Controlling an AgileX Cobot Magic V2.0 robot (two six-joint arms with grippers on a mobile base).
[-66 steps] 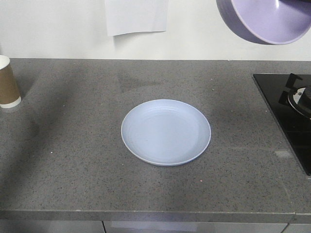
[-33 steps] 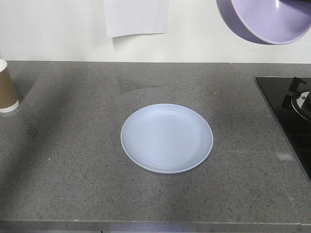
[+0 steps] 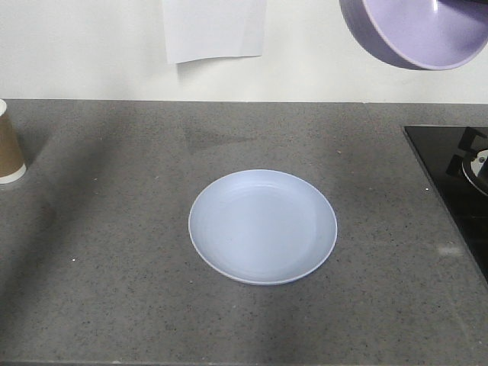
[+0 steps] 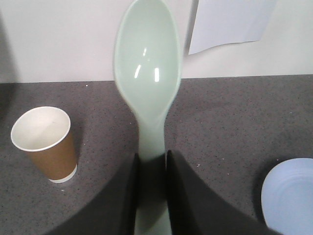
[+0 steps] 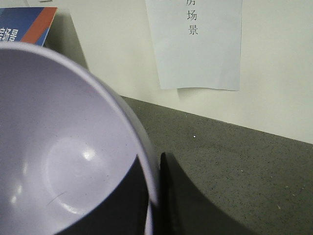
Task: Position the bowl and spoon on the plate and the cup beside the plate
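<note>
The pale blue plate point(image 3: 262, 226) lies flat on the grey counter, mid-frame in the front view; its edge point(image 4: 289, 196) shows at the lower right of the left wrist view. My left gripper point(image 4: 152, 159) is shut on the handle of the mint-green spoon point(image 4: 147, 54), which points away with its head up. The brown paper cup point(image 4: 45, 143) stands upright to the left of the spoon, also at the left edge point(image 3: 9, 145) of the front view. My right gripper point(image 5: 157, 169) is shut on the rim of the lavender bowl point(image 5: 58, 161), held tilted high at the upper right point(image 3: 419, 30).
A black cooktop point(image 3: 457, 183) with a burner sits at the counter's right end. A white paper sheet point(image 3: 215, 29) hangs on the back wall. The counter's front edge runs along the bottom of the front view.
The whole front view has shifted: the plate sits lower and looks larger, the cup and cooktop have slid toward the frame edges. The bowl stays in the same spot in the frame.
</note>
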